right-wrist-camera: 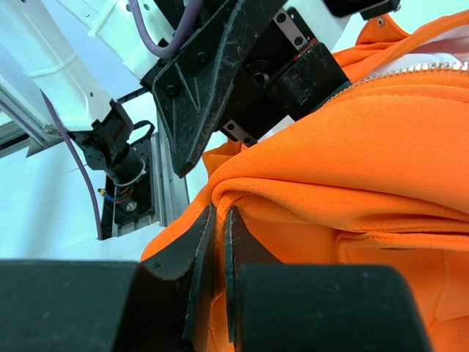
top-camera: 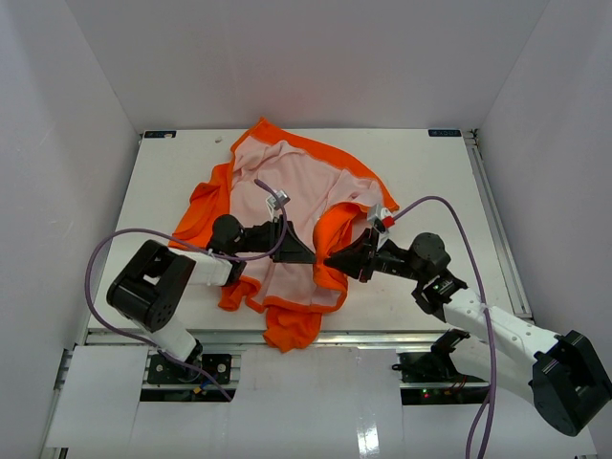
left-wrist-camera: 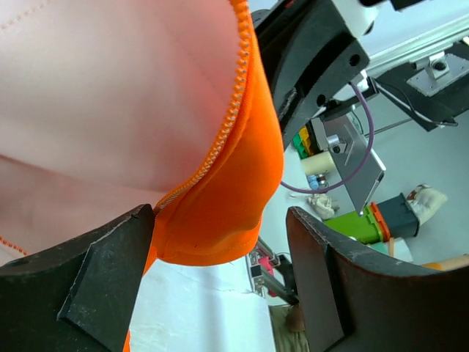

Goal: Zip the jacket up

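The orange jacket (top-camera: 287, 186) lies open on the white table (top-camera: 430, 172), its pale pink lining facing up. My right gripper (top-camera: 332, 258) is shut on a fold of the jacket's orange right front panel (right-wrist-camera: 352, 147), and the fold is pinched between its fingertips (right-wrist-camera: 220, 220). My left gripper (top-camera: 304, 249) faces it from the left, open. In the left wrist view its wide jaws (left-wrist-camera: 220, 286) sit just under the lifted orange flap (left-wrist-camera: 242, 183), whose zipper teeth (left-wrist-camera: 233, 103) run along the edge. Nothing is between its fingers (left-wrist-camera: 95, 286). The zipper pull is hidden.
White walls enclose the table on the left, back and right. The jacket's lower hem (top-camera: 290, 330) hangs over the front edge by the metal rail (top-camera: 373, 337). Purple cables (top-camera: 449, 206) loop above both arms. The two grippers are close together at the table's middle front.
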Available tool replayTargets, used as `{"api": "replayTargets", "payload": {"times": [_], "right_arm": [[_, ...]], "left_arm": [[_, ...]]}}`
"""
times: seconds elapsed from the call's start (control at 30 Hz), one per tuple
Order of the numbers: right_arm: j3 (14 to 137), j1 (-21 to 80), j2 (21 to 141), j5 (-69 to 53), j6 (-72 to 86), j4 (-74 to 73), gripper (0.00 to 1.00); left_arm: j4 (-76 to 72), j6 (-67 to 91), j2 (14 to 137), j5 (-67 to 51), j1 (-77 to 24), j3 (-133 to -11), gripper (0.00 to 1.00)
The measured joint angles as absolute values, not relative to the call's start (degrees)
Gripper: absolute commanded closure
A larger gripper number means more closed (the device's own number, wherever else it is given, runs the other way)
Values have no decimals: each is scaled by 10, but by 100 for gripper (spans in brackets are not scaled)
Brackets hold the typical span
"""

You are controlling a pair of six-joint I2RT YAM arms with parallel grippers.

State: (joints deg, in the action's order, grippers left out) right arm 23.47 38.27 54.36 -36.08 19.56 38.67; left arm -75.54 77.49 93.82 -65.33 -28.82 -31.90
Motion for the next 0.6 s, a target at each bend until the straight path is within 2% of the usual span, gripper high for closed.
{"api": "replayTargets", "payload": {"times": [0.17, 0.37, 0.6], "right_arm": [[235, 382, 544, -378, 208, 403, 92], [235, 382, 544, -408, 233, 433, 92], [235, 382, 544, -435, 259, 469, 92]], "left_arm": [[-755, 756, 917, -659, -288, -320, 15], [-756, 720, 883, -666, -288, -320, 10], [-757, 669, 871, -668, -288, -320, 10]]}}
